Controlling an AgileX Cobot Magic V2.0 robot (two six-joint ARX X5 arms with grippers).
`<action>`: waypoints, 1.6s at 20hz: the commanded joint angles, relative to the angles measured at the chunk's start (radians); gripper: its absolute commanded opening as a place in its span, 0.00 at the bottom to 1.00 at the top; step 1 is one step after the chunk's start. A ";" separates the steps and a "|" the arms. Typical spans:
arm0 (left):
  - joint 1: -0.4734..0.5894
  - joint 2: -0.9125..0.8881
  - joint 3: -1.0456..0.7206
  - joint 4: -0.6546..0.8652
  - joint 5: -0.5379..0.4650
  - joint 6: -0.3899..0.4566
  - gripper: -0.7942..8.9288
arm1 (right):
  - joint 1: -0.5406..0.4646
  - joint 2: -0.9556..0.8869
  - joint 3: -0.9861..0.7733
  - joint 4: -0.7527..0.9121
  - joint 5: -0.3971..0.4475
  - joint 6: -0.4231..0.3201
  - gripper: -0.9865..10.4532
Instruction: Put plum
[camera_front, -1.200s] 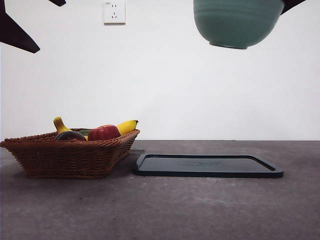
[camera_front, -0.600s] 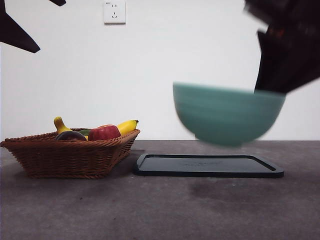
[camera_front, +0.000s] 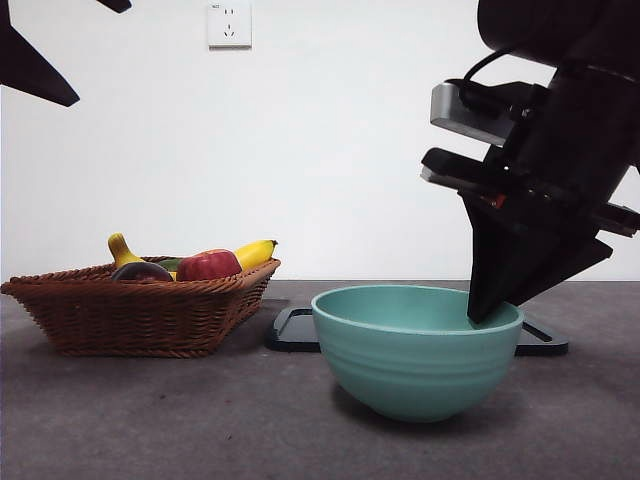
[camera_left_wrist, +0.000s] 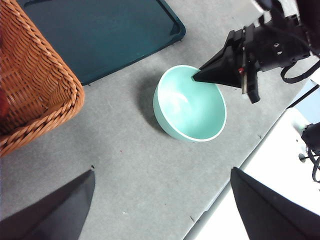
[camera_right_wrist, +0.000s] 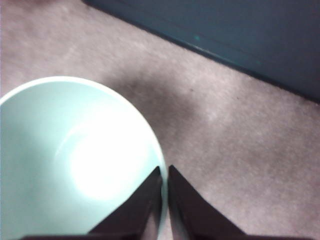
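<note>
Surface (camera_front: 150, 420) grey, carries all. Basket (camera_front: 130, 315) at one side, tray (camera_left_wrist: 100, 35) behind bowl (camera_front: 415, 350). Right tool (camera_right_wrist: 165, 172) pinched together on bowl rim, bowl standing on surface. Left tool (camera_left_wrist: 160, 210) high above, spread apart, holds nothing. Plum (camera_front: 140, 270) in basket, beside apple (camera_front: 207, 265). Risk: if right tool lifts before letting go, bowl tips; left tool may take apple for plum.

The glossy, near-black plum (camera_front: 141, 271) lies in the wicker basket (camera_front: 130, 318), beside the red apple (camera_front: 207, 266).
</note>
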 joint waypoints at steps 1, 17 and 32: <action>-0.005 0.006 0.010 0.002 0.003 0.012 0.53 | 0.010 0.011 0.006 0.010 0.007 0.011 0.09; -0.005 0.006 0.010 0.002 0.003 0.012 0.53 | 0.010 -0.133 0.104 -0.086 0.024 0.010 0.29; -0.005 0.006 0.010 0.001 0.003 0.004 0.53 | 0.010 -0.582 0.176 -0.526 -0.225 -0.027 0.29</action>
